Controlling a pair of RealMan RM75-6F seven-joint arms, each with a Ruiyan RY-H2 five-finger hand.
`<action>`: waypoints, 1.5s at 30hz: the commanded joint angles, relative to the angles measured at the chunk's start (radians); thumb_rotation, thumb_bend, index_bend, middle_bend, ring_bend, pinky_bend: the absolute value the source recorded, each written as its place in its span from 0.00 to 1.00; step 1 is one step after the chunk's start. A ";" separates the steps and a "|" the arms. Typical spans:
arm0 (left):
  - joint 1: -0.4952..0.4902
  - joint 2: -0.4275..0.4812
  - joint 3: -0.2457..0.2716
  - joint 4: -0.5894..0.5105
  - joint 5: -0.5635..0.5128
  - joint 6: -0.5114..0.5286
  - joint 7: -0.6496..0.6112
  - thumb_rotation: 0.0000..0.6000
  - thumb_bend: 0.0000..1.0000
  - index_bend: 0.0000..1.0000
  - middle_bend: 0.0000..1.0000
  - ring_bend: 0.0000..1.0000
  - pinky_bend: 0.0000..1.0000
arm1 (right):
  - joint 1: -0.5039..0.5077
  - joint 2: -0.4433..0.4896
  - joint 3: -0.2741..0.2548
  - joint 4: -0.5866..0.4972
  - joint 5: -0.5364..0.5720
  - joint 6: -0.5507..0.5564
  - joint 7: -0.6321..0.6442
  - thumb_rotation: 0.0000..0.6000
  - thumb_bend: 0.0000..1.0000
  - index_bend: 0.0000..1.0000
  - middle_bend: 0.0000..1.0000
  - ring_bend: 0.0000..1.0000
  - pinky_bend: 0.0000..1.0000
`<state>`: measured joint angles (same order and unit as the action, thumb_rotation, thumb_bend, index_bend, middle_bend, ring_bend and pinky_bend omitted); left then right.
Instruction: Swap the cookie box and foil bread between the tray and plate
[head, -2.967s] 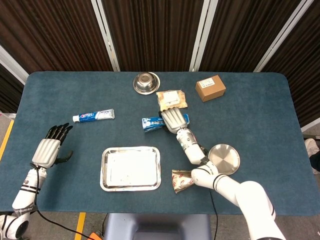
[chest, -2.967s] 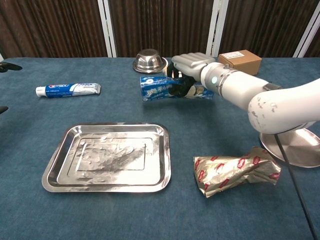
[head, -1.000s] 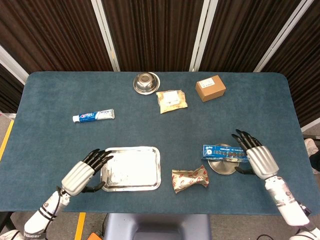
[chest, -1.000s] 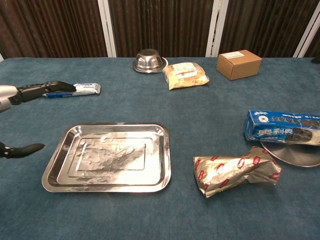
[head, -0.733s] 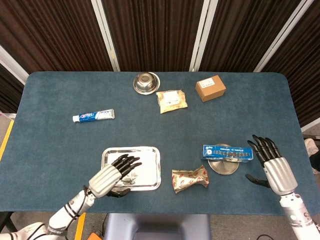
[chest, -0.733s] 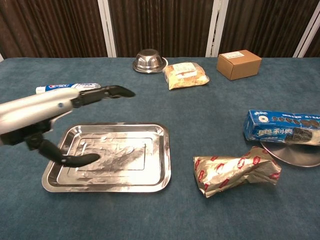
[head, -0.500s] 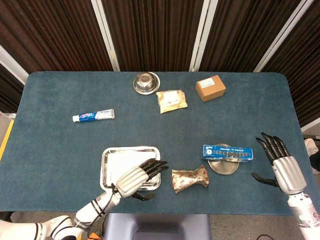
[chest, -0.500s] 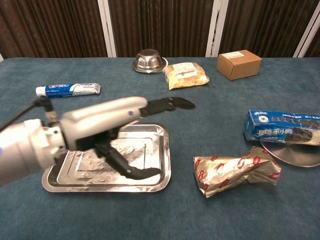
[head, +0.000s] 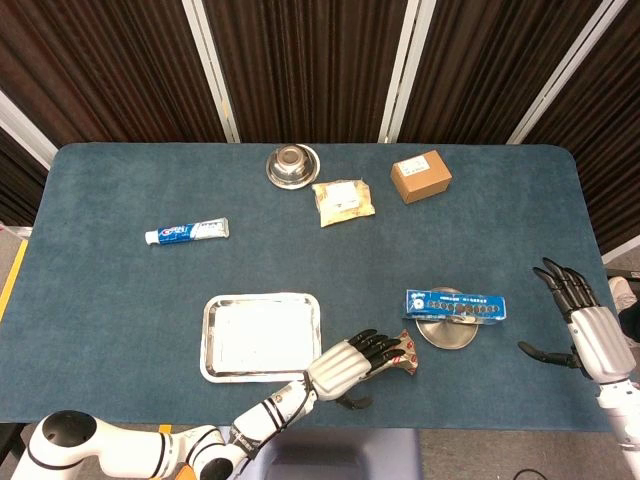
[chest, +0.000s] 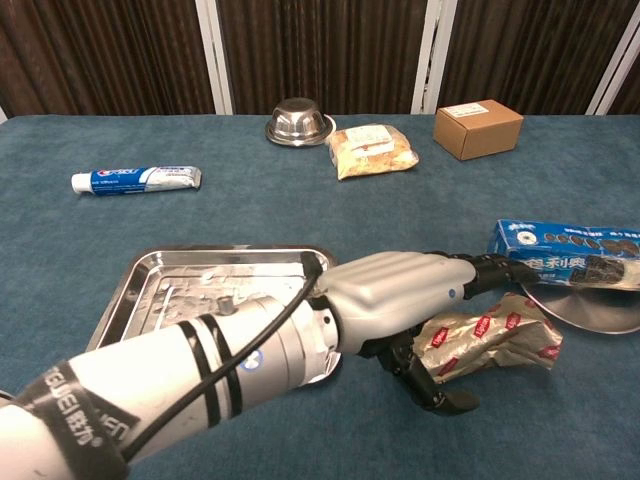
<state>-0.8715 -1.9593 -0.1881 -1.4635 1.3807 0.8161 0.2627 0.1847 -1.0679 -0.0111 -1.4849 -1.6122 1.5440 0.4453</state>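
The blue cookie box (head: 455, 304) lies across the small round plate (head: 447, 333) at the right; the chest view shows the cookie box (chest: 566, 253) resting on the plate (chest: 592, 312). The foil bread (head: 406, 357) lies on the table between plate and tray. My left hand (head: 350, 367) reaches over it from the left with fingers stretched out; in the chest view this left hand (chest: 398, 296) hovers over the foil bread (chest: 502, 336), thumb low in front, gripping nothing. The steel tray (head: 262, 336) holds nothing. At the right edge, my right hand (head: 586, 335) is open and away from the plate.
A toothpaste tube (head: 187, 232) lies at the left. Along the back stand a steel bowl (head: 292, 165), a bagged pastry (head: 343, 200) and a cardboard box (head: 420, 176). My left forearm crosses the tray (chest: 200, 285) in the chest view.
The cookie box went from the table's middle onto the plate and was let go. My right hand drew back right. My left hand swept across the tray to the foil bread.
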 joint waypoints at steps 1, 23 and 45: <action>-0.028 -0.081 0.006 0.109 0.003 0.025 0.037 1.00 0.28 0.00 0.00 0.00 0.01 | -0.005 0.007 0.004 0.005 -0.007 0.004 0.011 1.00 0.20 0.00 0.00 0.00 0.10; -0.006 -0.178 0.019 0.320 0.102 0.213 -0.094 1.00 0.52 0.70 0.70 0.76 0.94 | -0.010 0.015 0.005 -0.012 -0.029 -0.027 -0.006 1.00 0.20 0.00 0.00 0.00 0.10; 0.265 0.233 0.247 0.304 0.271 0.514 -0.404 1.00 0.50 0.58 0.57 0.66 0.84 | -0.012 -0.002 -0.017 -0.060 -0.069 -0.062 -0.120 1.00 0.20 0.00 0.00 0.00 0.10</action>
<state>-0.6230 -1.7174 0.0429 -1.1901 1.6386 1.3209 -0.1118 0.1725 -1.0685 -0.0271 -1.5434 -1.6799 1.4835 0.3272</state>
